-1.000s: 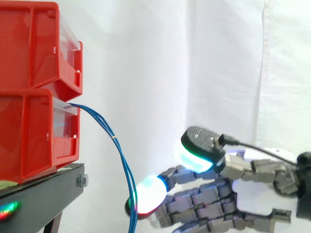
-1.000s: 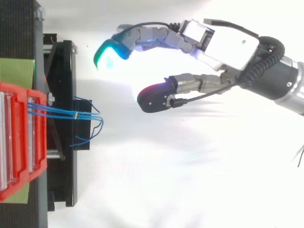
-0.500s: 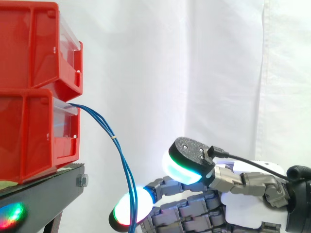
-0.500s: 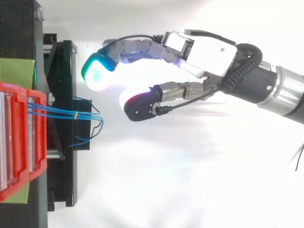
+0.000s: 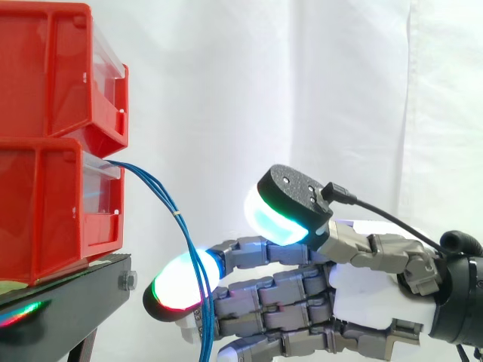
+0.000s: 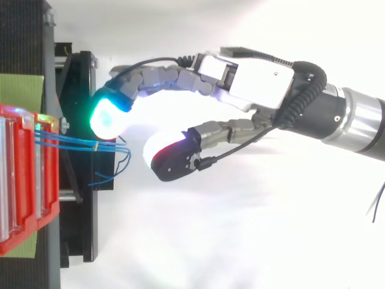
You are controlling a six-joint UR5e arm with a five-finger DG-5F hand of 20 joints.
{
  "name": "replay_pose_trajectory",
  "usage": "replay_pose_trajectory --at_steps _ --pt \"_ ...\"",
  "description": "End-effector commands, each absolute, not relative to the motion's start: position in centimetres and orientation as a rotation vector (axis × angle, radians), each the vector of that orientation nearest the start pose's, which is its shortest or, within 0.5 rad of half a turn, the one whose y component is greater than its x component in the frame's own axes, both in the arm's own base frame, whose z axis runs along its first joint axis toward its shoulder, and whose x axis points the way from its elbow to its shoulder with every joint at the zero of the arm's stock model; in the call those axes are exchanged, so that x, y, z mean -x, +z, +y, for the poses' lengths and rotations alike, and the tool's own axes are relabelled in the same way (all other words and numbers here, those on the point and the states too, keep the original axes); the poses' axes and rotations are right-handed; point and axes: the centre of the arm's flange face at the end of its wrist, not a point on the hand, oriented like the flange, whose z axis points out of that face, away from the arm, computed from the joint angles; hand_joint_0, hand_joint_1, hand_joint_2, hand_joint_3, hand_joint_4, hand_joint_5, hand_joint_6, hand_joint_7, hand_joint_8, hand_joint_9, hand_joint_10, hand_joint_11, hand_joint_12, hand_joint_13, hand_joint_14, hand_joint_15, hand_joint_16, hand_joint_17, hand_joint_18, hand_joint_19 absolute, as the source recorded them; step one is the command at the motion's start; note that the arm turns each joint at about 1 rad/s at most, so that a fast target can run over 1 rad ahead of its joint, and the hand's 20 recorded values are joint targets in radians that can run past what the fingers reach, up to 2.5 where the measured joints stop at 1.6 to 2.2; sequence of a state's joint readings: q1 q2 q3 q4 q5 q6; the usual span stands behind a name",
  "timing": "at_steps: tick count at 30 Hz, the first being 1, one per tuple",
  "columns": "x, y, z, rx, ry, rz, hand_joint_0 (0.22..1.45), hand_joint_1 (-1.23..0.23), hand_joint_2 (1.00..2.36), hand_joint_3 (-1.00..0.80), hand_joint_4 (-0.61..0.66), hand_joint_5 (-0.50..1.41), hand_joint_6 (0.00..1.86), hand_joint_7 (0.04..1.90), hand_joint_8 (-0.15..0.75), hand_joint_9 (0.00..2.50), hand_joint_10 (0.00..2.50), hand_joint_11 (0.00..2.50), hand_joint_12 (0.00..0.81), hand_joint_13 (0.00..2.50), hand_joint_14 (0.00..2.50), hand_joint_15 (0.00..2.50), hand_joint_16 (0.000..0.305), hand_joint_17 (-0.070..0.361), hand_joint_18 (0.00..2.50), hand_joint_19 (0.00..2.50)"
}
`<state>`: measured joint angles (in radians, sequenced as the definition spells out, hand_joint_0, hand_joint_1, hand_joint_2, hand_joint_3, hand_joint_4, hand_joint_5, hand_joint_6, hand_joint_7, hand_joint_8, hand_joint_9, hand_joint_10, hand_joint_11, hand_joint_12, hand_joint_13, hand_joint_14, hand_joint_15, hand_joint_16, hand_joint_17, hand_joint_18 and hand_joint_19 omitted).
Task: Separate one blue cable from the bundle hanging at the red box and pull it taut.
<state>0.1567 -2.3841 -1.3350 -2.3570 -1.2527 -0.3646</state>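
Note:
A bundle of thin blue cables [image 5: 170,205] comes out of the lower red box [image 5: 45,204] and hangs down past the stand's edge, tied by a small pale band. In the top view the cables [image 6: 78,144] run right from the box and end in loose curls. My hand [image 5: 362,294] is open and reaches left at cable height. One glowing fingertip [image 5: 177,283] lies right behind the hanging strands, and from above it [image 6: 108,117] sits just beside the bundle. The thumb pad [image 6: 168,159] stands apart to the right of the cable ends. Nothing is pinched.
A second red box [image 5: 45,68] is stacked on the lower one. Both rest on a black stand [image 5: 68,298] whose edge juts out under the cables. A white curtain [image 5: 339,90] hangs behind.
The hand has moved left toward the boxes and risen a little. Its leading fingertip has come from right of the cables to right beside them. The cables hang as before.

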Motion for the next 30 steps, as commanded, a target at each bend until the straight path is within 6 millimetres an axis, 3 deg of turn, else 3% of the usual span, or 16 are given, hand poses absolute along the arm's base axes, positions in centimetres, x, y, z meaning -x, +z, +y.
replay_pose_trajectory --at_steps 1,6,30 --pt "-76.9 16.0 -4.4 -0.939 0.930 1.086 0.54 -0.47 1.00 -0.50 0.23 -0.22 0.50 0.80 0.265 0.37 0.01 0.22 0.345 0.26 0.01 0.15 0.050 0.113 0.33 0.51" --pt "-77.3 14.6 -4.8 -0.943 0.931 1.078 0.54 -0.47 1.00 -0.50 0.23 -0.22 0.50 0.80 0.267 0.37 0.01 0.22 0.343 0.26 0.01 0.15 0.050 0.113 0.33 0.51" --pt "-77.8 14.7 -2.4 -0.929 0.980 1.074 0.54 -0.47 1.00 -0.50 0.23 -0.22 0.50 0.80 0.271 0.38 0.01 0.23 0.342 0.26 0.00 0.14 0.050 0.113 0.34 0.52"
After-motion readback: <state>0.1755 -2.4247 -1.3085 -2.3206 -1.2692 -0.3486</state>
